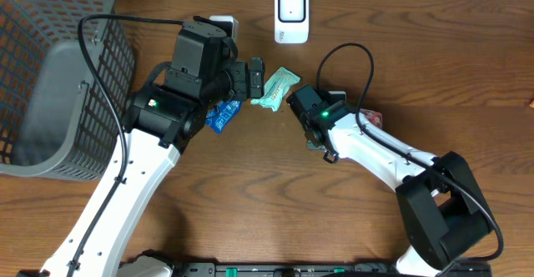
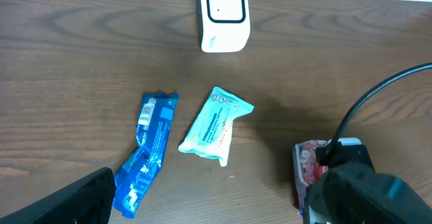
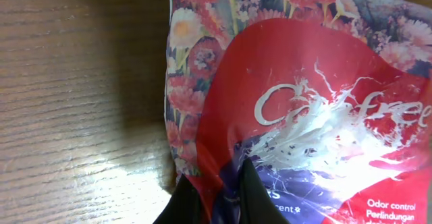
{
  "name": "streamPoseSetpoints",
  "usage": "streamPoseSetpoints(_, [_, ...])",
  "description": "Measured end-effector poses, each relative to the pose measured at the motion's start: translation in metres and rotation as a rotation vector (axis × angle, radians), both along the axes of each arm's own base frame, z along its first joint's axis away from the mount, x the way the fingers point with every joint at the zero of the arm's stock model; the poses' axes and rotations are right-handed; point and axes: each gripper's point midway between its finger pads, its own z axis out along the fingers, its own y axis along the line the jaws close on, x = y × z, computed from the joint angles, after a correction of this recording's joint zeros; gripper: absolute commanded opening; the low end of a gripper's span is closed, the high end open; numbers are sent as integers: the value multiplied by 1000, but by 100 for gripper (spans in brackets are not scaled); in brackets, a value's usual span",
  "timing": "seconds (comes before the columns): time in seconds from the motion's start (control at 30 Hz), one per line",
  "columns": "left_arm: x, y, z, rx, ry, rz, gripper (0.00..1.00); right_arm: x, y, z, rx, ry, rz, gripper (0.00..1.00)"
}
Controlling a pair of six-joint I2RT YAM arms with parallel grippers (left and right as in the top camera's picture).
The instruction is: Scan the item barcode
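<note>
Even light from above; soft shadows on the table [image 1: 275,219]. Right wrist view slightly blurred (glare lower left).

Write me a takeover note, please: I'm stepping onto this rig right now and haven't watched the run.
Left claw: open, empty, above the blue packet and teal packet.
Right claw: shut on the wrapper of the red floral pack, which seems to lie on the table.
Scanner: at the far edge, apart from all three items.
Done: pack pinched.
Left: lift it and show its barcode to the scanner; no barcode is visible on the red pack.
</note>
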Motion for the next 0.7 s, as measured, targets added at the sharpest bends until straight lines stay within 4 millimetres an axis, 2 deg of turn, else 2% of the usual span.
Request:
streamPoseSetpoints(0.1, [0,0,0,0,0,0,98,2,2,4,48,29,-18,1])
streamPoseSetpoints(0.2, [0,0,0,0,0,0,98,13,12,17,148,54,-12,1])
streamPoseSetpoints(0.27, [0,0,0,0,0,0,98,28,23,33,246,51,9,1])
streamPoseSetpoints(0.4, [0,0,0,0,0,0,98,52,33,70,439,18,58,1])
streamPoseSetpoints(0.57, [0,0,0,0,0,0,98,65,18,107,679,-3,96,1])
streamPoseSetpoints(0.63, [0,0,0,0,0,0,98,67,8,111,754,-1,100,1])
streamPoseSetpoints(0.7, [0,0,0,0,0,0,98,66,-5,107,804,13,85,1])
